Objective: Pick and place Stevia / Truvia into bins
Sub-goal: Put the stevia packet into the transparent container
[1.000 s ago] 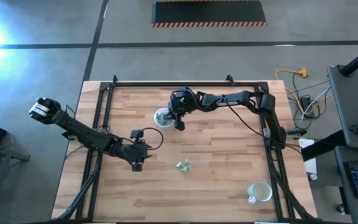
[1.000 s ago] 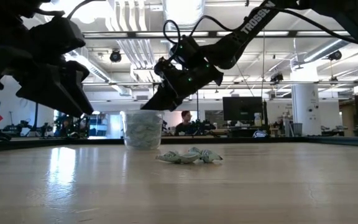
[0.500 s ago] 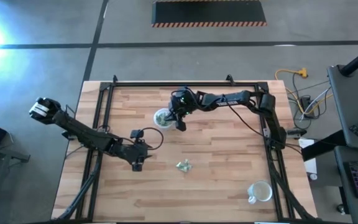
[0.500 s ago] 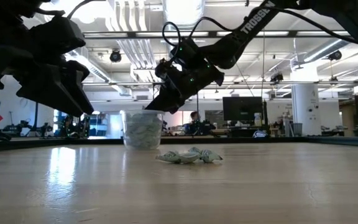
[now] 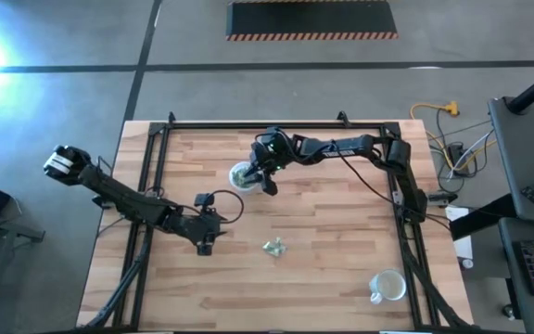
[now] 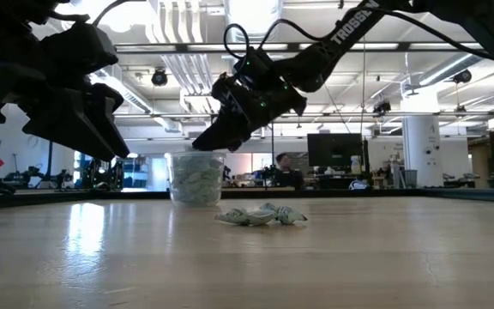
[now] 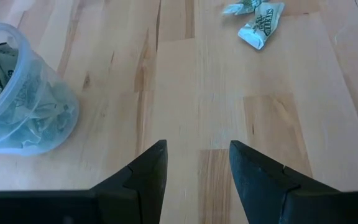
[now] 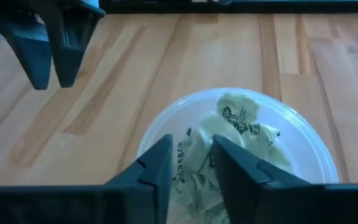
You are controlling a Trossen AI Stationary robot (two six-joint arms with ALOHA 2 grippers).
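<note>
Now your right claw [image 8: 191, 163] hangs parted over the sachet-filled bin [image 5: 242, 174] near the surface's far edge, left claw [image 7: 196, 168] released.

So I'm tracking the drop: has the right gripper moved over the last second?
Yes. The right gripper has shifted slightly, over the cup's rim.

Right hand [image 8: 190, 163] slightly parted; left hand [image 7: 194, 167] waits, fingers apart.
</note>
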